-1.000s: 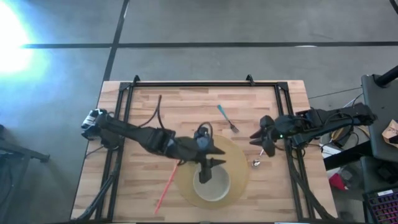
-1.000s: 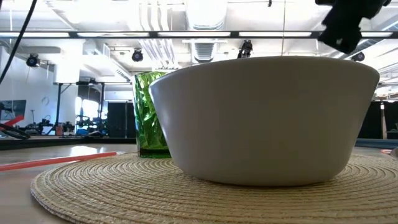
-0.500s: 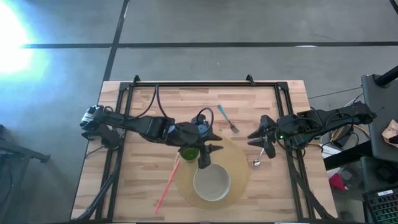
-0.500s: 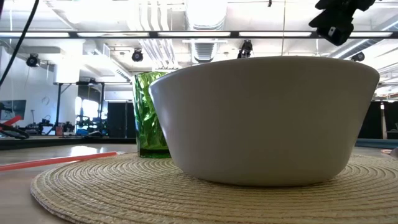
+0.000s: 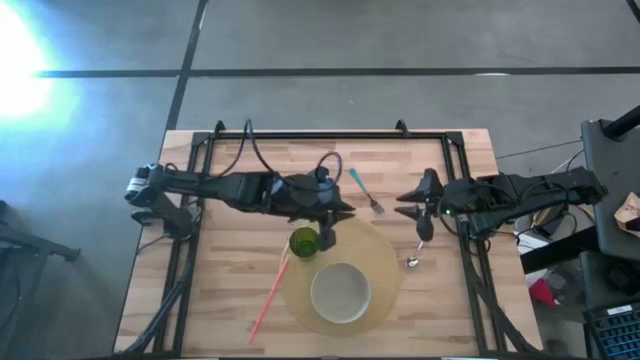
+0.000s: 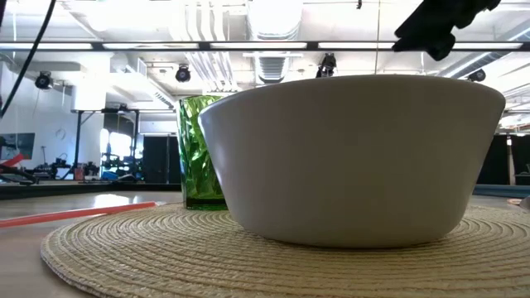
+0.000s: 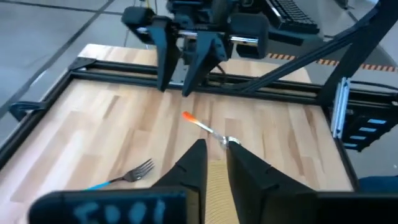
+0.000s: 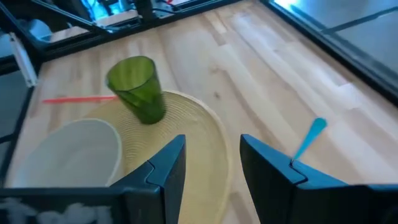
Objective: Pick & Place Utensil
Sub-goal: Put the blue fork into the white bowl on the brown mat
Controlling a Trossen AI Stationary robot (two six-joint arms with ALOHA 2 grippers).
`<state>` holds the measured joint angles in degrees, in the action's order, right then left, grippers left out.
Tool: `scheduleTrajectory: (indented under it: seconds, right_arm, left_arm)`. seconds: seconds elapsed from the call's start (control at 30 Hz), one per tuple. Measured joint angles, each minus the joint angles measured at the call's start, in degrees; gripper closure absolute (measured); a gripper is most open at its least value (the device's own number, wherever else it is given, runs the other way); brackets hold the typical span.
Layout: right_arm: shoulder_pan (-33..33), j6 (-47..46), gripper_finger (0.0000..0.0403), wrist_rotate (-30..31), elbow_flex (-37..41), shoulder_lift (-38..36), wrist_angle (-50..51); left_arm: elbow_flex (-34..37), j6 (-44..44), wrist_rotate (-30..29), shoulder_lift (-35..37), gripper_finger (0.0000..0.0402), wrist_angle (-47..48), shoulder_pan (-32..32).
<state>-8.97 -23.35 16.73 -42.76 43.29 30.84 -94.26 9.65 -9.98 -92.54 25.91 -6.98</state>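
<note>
My left hand (image 5: 330, 222), fingers narrowed on nothing, hovers just left of the blue-handled fork (image 5: 366, 192) lying far of the woven placemat (image 5: 385, 262). I should reopen, straddle the handle squarely, then descend. My right hand (image 5: 404, 206) waits open, right of the fork. From above, the fork's tines are easy to make out
</note>
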Motion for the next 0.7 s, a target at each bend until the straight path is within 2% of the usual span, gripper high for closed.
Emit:
scheduleTrajectory:
  seconds: [0.07, 0.23, 0.4, 0.57, 0.7]
  right_arm:
    - [1.2, 1.3, 0.0254, 0.0, 0.0, 0.0, -0.1]
    - [4.9, 2.5, 0.0254, 1.8, 0.0, 0.0, -0.3]
    - [8.9, 5.9, 0.0254, 1.9, 0.0, 0.2, -2.1]
    - [12.9, 12.6, 0.0254, 1.9, 0.0, 1.5, -4.8]
    - [16.4, 16.9, 0.0251, 1.9, 0.0, 3.7, -5.9]
  left_arm:
    - [4.5, -0.1, 0.4, 3.0, 0.0365, -4.0, 1.2]
    - [19.1, -0.9, 6.0, 12.7, 0.0388, -18.7, 4.4]
    - [32.7, -3.3, 6.5, 21.4, 0.0397, -30.4, 7.1]
    - [41.9, -9.7, 5.8, 27.3, 0.0397, -38.1, 9.8]
    - [46.3, -14.2, 5.2, 30.2, 0.0397, -43.9, 12.2]
